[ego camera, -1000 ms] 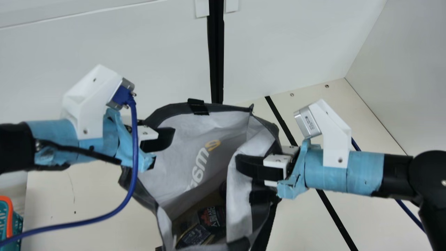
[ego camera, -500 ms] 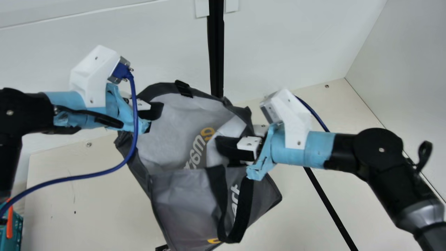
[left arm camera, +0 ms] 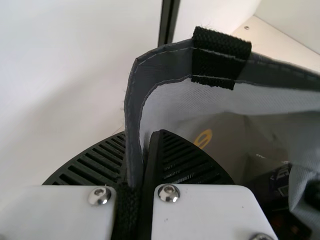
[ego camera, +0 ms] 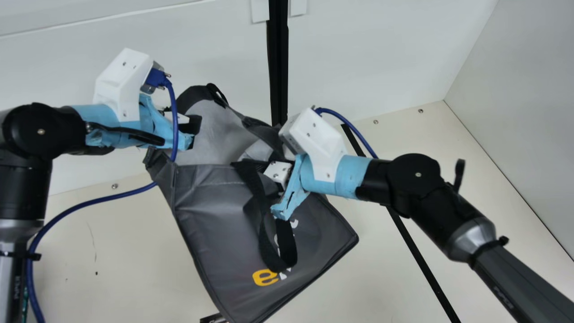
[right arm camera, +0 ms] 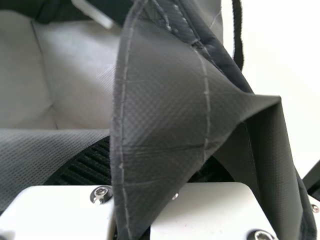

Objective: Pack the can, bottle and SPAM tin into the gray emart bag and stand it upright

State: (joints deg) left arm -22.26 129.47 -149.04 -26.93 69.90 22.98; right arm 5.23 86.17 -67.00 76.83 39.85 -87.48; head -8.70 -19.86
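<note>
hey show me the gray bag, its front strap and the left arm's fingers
Bag [ego camera: 215, 224]: main view, on its front panel.
Strap [ego camera: 268, 253]: main view, low on its loop.
Left fingers [left arm camera: 192, 162]: left wrist view, ribbed face of one finger.

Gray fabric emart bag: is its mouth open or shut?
Open: the left wrist view looks past the dark rim of the bag onto its pale gray lining and a dark printed item inside.

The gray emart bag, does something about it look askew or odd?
Yes: in the main view, the gray emart bag slants rather than standing straight, and its rim folds unevenly at the right claw.
</note>
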